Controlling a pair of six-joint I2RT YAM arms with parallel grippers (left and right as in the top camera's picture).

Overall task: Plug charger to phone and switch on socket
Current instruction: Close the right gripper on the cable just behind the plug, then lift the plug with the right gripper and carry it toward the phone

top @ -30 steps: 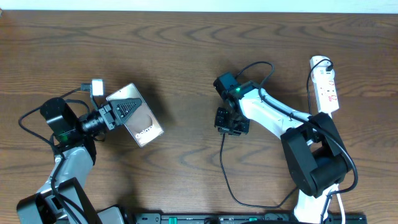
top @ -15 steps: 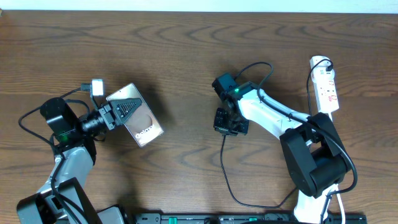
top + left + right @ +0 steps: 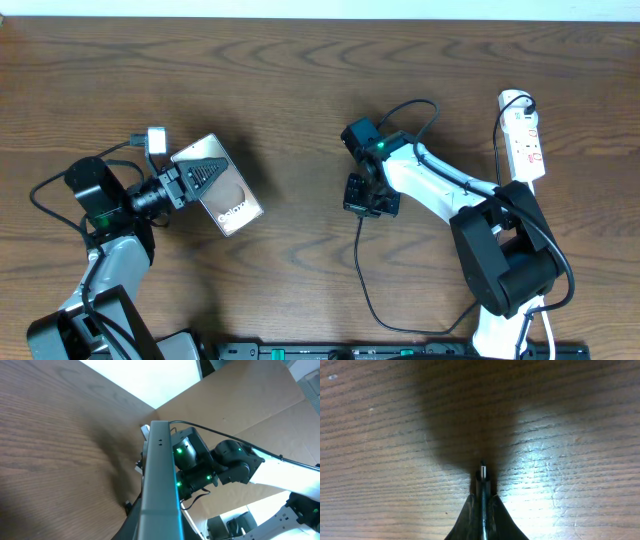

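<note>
Right claw [image 3: 482, 501] pinches charger [image 3: 482, 474] tip; left claw [image 3: 193, 179] grips phone [image 3: 236, 202], well apart.

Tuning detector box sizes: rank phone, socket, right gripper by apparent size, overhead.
1. phone, though held nearer the camera.
2-3. socket and right gripper look alike; socket's end is hidden by the arm, so unranked.

Tally on the one wooden table [image 3: 300, 80]: one phone [image 3: 232, 203], one charger cable [image 3: 358, 270] ending in a single plug tip [image 3: 482, 467], and one white power strip [image 3: 524, 140]. Arms: two, both mine, one claw apiece, so two claws in all, the left gripper [image 3: 200, 176] and the right gripper [image 3: 366, 208]. Red marks on the strip are too small for me to count.
</note>
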